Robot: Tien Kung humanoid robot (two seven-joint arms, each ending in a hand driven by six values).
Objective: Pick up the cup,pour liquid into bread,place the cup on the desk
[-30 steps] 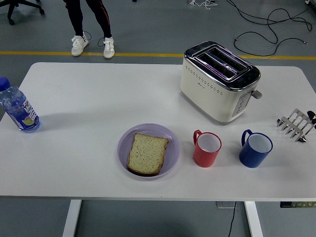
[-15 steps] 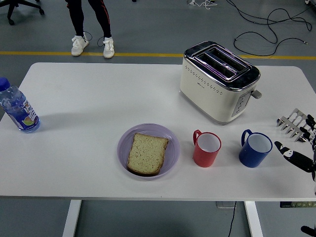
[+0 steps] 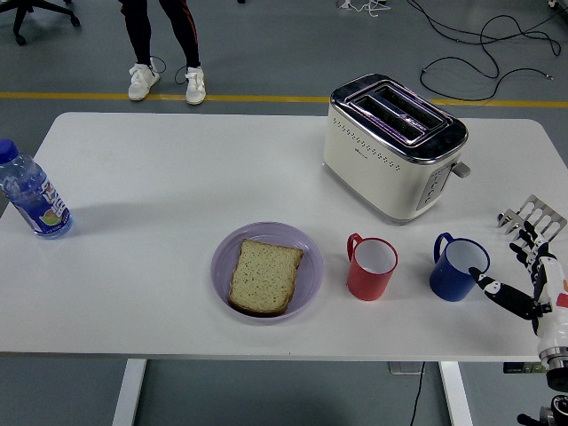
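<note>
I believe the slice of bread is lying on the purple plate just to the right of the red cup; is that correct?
Not quite: in the head view the slice of bread does lie on the purple plate, but the plate is just to the left of the red cup, not the right.

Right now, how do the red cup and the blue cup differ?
Colour: the red cup is red outside, the blue cup dark blue. Place: the red cup stands beside the purple plate holding the bread; the blue cup stands further right. Hand: the right hand, fingers spread, is close beside the blue cup, well clear of the red cup. Shared: both upright, white inside, handles pointing upper left.
</note>
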